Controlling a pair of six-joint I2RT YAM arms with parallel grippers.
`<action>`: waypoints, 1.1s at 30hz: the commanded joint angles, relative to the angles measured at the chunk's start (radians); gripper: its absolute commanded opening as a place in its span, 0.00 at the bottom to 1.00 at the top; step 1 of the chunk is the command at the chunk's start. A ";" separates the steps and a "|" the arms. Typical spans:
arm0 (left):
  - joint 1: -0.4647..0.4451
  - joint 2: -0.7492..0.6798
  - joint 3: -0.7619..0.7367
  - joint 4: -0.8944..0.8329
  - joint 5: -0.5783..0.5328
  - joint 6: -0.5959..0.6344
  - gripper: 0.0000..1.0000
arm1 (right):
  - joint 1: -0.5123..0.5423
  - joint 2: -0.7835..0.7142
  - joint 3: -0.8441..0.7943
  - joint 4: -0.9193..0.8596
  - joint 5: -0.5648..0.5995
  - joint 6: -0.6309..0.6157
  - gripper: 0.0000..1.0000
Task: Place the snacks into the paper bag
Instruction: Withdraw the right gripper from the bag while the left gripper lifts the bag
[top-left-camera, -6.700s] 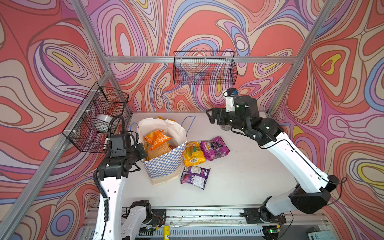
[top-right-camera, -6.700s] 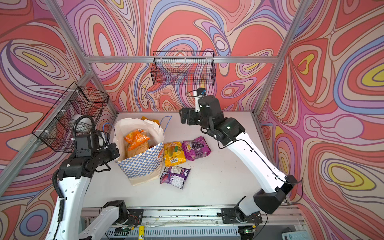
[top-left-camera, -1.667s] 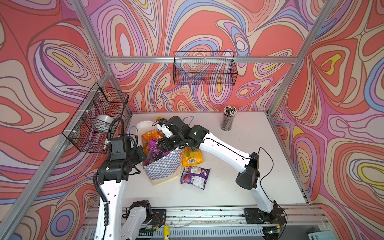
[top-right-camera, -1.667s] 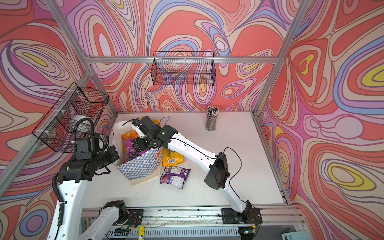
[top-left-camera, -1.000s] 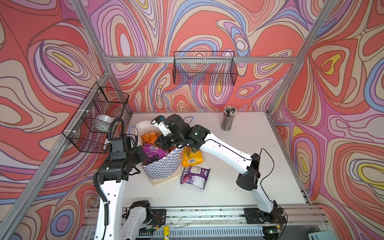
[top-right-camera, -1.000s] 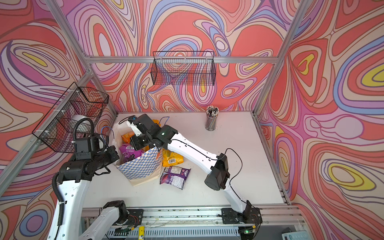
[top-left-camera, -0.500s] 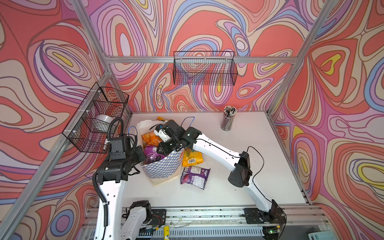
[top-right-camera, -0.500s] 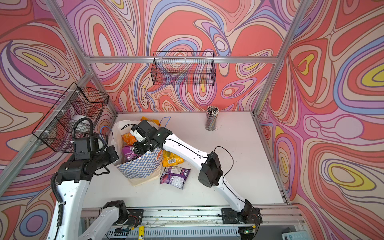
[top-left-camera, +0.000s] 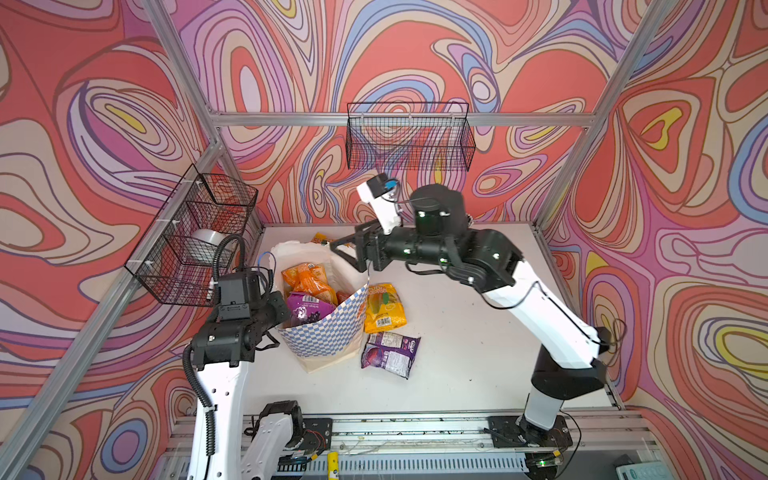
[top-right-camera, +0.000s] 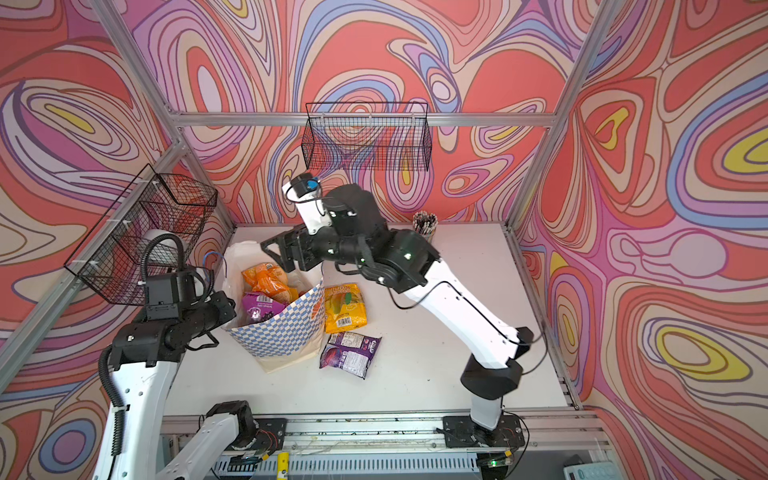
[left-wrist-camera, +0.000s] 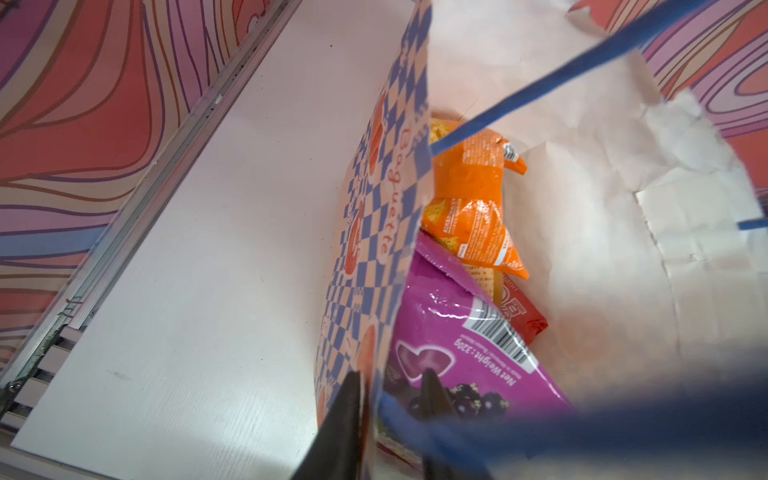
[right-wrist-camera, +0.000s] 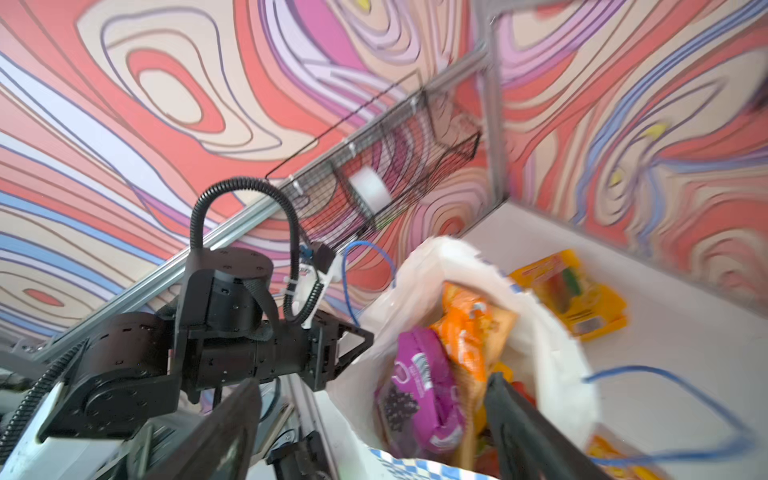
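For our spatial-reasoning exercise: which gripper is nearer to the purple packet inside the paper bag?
Left. The left gripper straddles the wall of the paper bag, right beside the purple packet; the right gripper hangs open above the bag's far rim.

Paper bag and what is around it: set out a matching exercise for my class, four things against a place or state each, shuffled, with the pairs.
1 orange packet
2 white roll
3 right gripper
4 cup of sticks

A in the side wire basket
B open, above the paper bag
C inside the paper bag
D standing on the table

Pairs: 1-C, 2-A, 3-B, 4-D.
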 joint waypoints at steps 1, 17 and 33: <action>-0.004 -0.002 0.052 -0.041 -0.042 -0.006 0.52 | -0.101 -0.040 -0.163 -0.049 0.153 0.050 0.95; 0.048 0.099 0.228 -0.080 -0.086 0.003 0.76 | -0.252 0.081 -0.417 0.236 -0.129 0.225 0.95; 0.049 0.221 0.369 -0.046 0.010 -0.008 0.11 | -0.254 0.162 -0.320 0.396 -0.416 0.269 0.05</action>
